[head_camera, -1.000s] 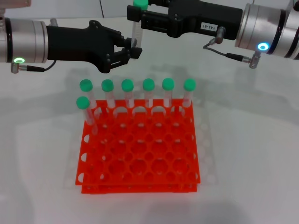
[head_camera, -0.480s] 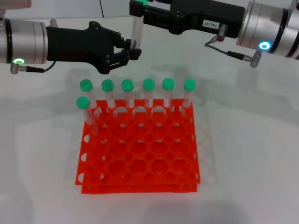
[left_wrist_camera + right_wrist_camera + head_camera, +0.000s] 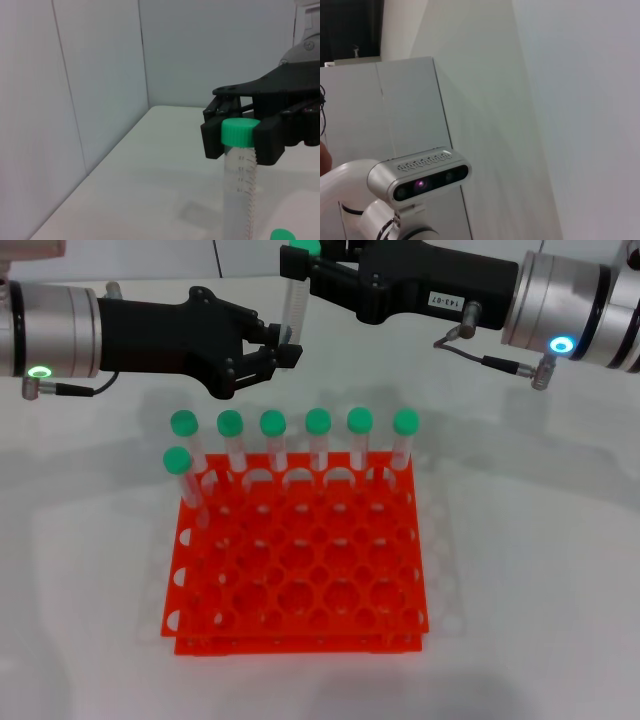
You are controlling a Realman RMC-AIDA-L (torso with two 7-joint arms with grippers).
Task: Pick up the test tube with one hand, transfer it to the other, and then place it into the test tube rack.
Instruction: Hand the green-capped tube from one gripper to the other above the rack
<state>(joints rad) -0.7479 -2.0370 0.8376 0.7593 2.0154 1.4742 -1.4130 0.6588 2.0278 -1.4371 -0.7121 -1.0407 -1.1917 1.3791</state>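
The test tube (image 3: 293, 305) hangs upright above the table behind the rack, green cap up. My right gripper (image 3: 298, 265), black with a white label on the silver arm with a blue light, is shut on the cap. The left wrist view shows its fingers (image 3: 214, 142) clamping the cap on both sides of the tube (image 3: 240, 195). My left gripper (image 3: 287, 346), on the arm with a green light, is at the tube's lower end. The orange-red test tube rack (image 3: 300, 580) stands on the table below, in front of both grippers.
Several green-capped tubes stand in the rack's back row (image 3: 318, 440), and one more stands in the second row at the left (image 3: 178, 470). The white table (image 3: 540, 570) surrounds the rack. The right wrist view shows only a wall and the left arm's wrist camera (image 3: 425, 177).
The right gripper and the tube shifted slightly up, then back down. The left gripper did not move. The rack and its tubes have not moved.
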